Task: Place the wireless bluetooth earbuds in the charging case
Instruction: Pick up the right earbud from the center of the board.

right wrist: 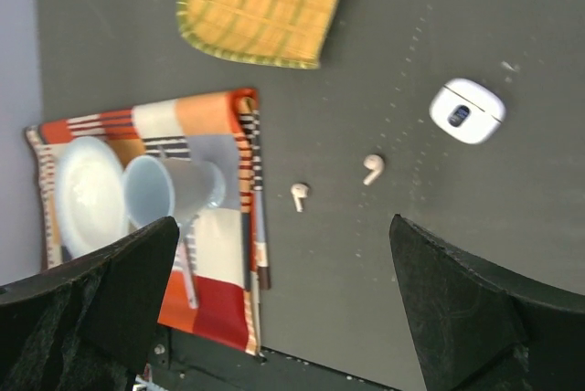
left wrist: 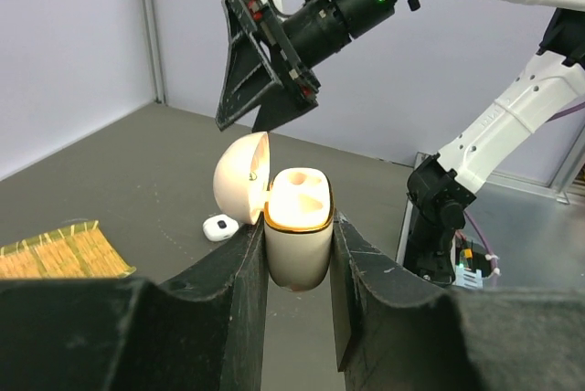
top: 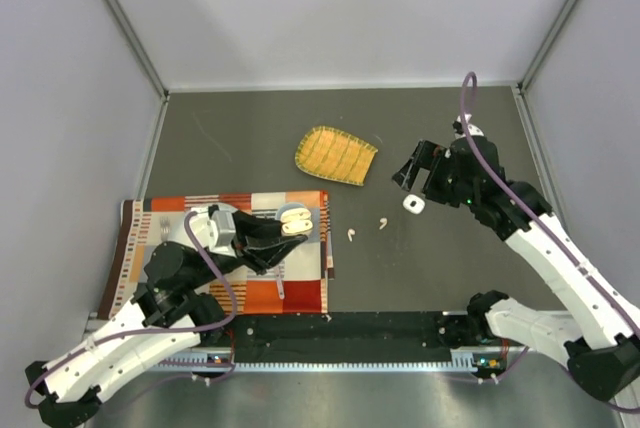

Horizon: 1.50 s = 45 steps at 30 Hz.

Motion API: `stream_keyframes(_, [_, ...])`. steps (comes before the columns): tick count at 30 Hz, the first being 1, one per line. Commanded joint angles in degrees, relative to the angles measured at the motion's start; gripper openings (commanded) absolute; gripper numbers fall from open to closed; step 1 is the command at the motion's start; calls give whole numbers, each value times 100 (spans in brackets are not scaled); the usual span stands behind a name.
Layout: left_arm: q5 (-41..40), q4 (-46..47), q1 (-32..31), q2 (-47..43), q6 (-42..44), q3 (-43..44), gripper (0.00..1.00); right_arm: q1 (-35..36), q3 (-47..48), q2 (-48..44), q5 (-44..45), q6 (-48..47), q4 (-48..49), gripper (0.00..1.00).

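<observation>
- The left gripper (left wrist: 298,263), low over a striped cloth (top: 300,293) at the near left, has its jaws clamped on an open cream charging case (left wrist: 298,236), lid (left wrist: 242,176) tipped back.
- Two white earbuds (right wrist: 300,195) (right wrist: 372,167) lie apart on the dark table (top: 250,138), just right of the cloth.
- A second, closed white case (right wrist: 467,111) rests farther right.
- The right gripper (right wrist: 283,309) hangs above them, jaws spread wide, holding nothing.
- A yellow woven mat (top: 335,155) lies beyond.
</observation>
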Motion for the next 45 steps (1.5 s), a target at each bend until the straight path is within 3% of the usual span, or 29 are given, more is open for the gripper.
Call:
stream_keyframes(1, [-282,-169,-20,-282,232,71,0,-179,239,230,276,23,-488,99])
stream_keyframes(10, [-282,-249,-20,-810,418,-157,0,-187,73,581,559,172,-375,98])
stream_keyframes(17, [-387,-178,-20,-1048,496,-597,0,-170,-296,1108,524,629,-305,87])
stream_keyframes(26, [-510,-292,-20,-1039,576,-624,0,488,55,2066,1050,822,-243,83])
stream_keyframes(32, [-607,-442,-20,-1056,602,-387,0,639,161,2216,1429,1297,-296,86])
stream_keyframes(42, [-888,-600,-20,-898,664,114,0,639,345,2296,1007,622,-314,99])
stream_keyframes(45, [-871,-696,-20,-924,699,185,0,630,389,2348,928,480,-366,99])
